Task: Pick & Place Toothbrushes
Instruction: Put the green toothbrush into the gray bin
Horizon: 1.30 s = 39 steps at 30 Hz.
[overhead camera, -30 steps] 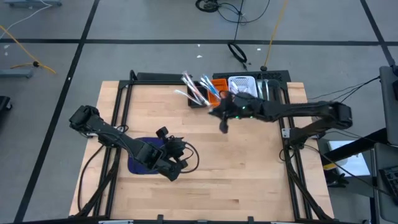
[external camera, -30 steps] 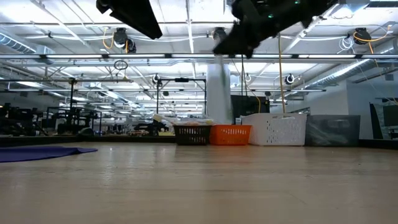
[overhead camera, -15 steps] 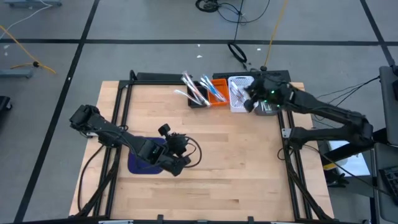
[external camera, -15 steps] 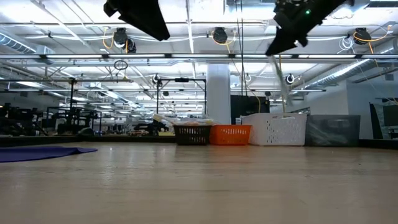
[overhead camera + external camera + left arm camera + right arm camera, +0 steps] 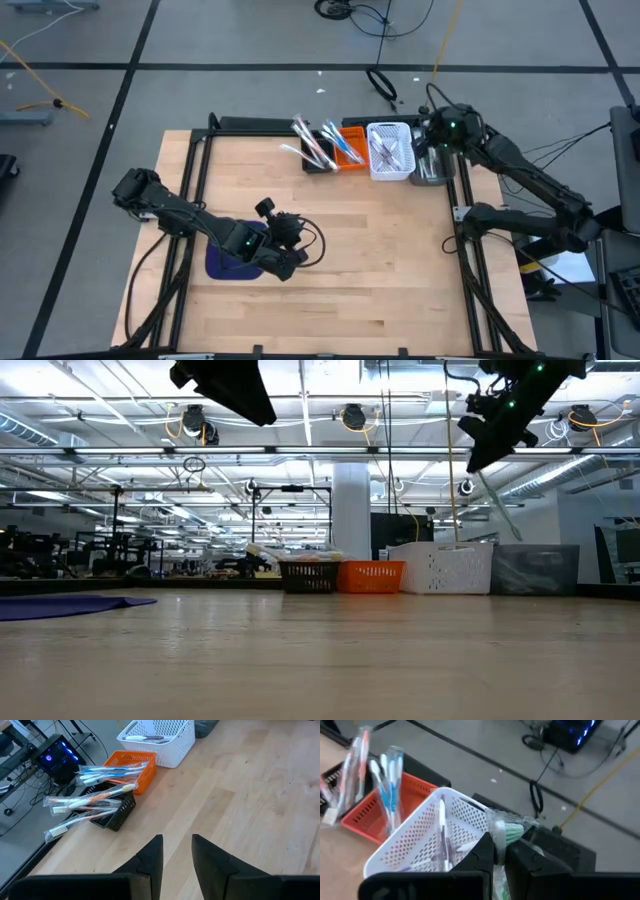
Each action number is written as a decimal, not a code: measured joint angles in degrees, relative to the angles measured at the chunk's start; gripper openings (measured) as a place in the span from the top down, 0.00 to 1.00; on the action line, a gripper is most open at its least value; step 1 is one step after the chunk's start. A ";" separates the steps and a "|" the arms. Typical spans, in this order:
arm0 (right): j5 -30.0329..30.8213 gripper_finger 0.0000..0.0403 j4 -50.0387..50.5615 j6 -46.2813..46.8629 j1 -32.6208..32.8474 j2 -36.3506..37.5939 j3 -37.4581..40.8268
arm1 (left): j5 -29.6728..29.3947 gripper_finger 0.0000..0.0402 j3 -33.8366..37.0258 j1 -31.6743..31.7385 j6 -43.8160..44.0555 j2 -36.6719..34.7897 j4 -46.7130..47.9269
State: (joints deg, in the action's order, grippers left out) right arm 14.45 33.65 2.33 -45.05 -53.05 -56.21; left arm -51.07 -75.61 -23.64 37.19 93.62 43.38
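Toothbrushes (image 5: 318, 143) lie heaped across the black bin (image 5: 116, 814) and orange bin (image 5: 349, 146), long axes roughly parallel, sticking out past the table's far edge. 1 wrapped toothbrush (image 5: 507, 832) is clamped in the shut right gripper (image 5: 428, 140), its green head pointing forward past the fingertips. Since 1 second ago, this gripper has swung from mid-table to beside the white bin (image 5: 391, 152). The left gripper (image 5: 176, 851), half open and empty, hovers just right of the blue mat (image 5: 226, 262).

I count four bins: one black bin (image 5: 318, 160), one orange bin (image 5: 348, 148), one white bin (image 5: 390, 152), one dark grey bin; one blue mat (image 5: 226, 262).
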 joint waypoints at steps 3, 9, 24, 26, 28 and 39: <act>-2.38 0.96 0.82 0.97 -4.51 -1.12 0.00 | 0.00 0.74 0.00 0.00 -0.02 0.00 0.00; -10.34 0.96 2.81 1.61 -12.81 -4.67 0.00 | 0.02 0.74 0.00 0.01 -0.95 0.00 -0.09; -17.75 0.96 5.58 -0.31 -18.66 -9.28 -0.28 | 0.15 0.74 0.00 0.04 -0.94 0.00 -0.15; -17.87 0.96 5.54 -0.68 -18.63 -9.25 -0.28 | 0.17 0.74 0.00 0.04 -0.94 0.00 -0.16; -17.95 0.94 5.71 -1.08 -18.63 -9.25 -0.28 | 0.19 0.74 0.00 0.04 -0.93 0.00 -0.15; -17.67 0.75 2.68 -1.99 -18.63 -9.25 2.77 | 0.18 0.74 0.00 0.04 -0.72 0.01 -0.17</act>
State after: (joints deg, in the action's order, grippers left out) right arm -3.22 36.33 0.33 -63.68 -62.30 -53.43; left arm -50.88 -75.61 -23.59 36.47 93.64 43.20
